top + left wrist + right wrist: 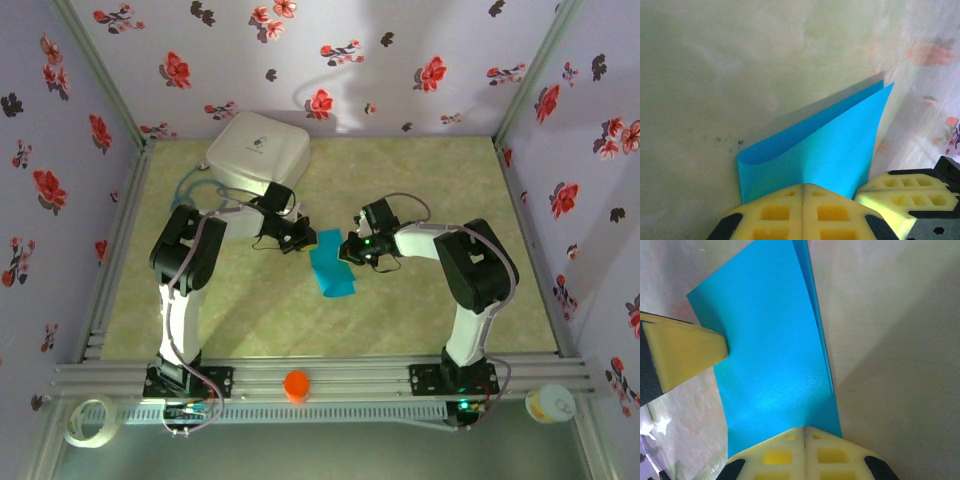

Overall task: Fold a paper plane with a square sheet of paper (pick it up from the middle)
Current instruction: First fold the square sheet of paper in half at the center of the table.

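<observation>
At the table's middle, top view: the square sheet of paper (pixel 332 268) lies doubled over into a strip between the two arms. Its long axis runs from far left to near right.
Left gripper, top view: the left gripper (pixel 306 242) meets the strip's far end from the left.
Right gripper, top view: the right gripper (pixel 347 250) meets the same end from the right.
White rounded box, top view: the white rounded box (pixel 258 150) sits at the far left, well apart from the paper.
Near rail, top view: a small orange object (pixel 296 385) stands between the arm bases.
Left gripper, left wrist view: the left gripper (pixel 803 189) has its yellow pads pressed together, pinching the paper's edge.
Paper, left wrist view: the square sheet of paper (pixel 830 145) stretches away from the pads. A soft, uncreased bend is on the left, and two loose layers meet at the far right corner.
Other finger, left wrist view: a yellow finger (pixel 900 192) of the right gripper sits just beside the paper's right edge.
Right gripper, right wrist view: the right gripper (pixel 804 432) is clamped shut on the paper's edge.
Paper, right wrist view: the square sheet of paper (pixel 772 350) runs lengthwise away from the pads, with its stacked edges along the right side.
Other finger, right wrist view: a yellow finger (pixel 685 352) of the left gripper touches the paper's left edge.
</observation>
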### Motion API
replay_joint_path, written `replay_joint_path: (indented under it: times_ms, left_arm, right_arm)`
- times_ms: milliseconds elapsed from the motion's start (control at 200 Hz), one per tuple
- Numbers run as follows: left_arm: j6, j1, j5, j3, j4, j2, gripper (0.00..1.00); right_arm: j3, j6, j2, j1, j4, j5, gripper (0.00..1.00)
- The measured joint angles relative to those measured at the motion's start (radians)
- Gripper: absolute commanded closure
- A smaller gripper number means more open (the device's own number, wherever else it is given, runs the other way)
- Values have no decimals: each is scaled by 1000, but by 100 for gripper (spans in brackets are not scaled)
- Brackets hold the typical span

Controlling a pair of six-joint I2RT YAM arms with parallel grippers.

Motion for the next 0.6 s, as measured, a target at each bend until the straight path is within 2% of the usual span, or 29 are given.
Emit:
replay_joint_path:
  times_ms: [600]
  left_arm:
    - [-51,26,-15,47,-38,19,100]
  right_arm:
    - [-12,0,1,0,35,-1,100]
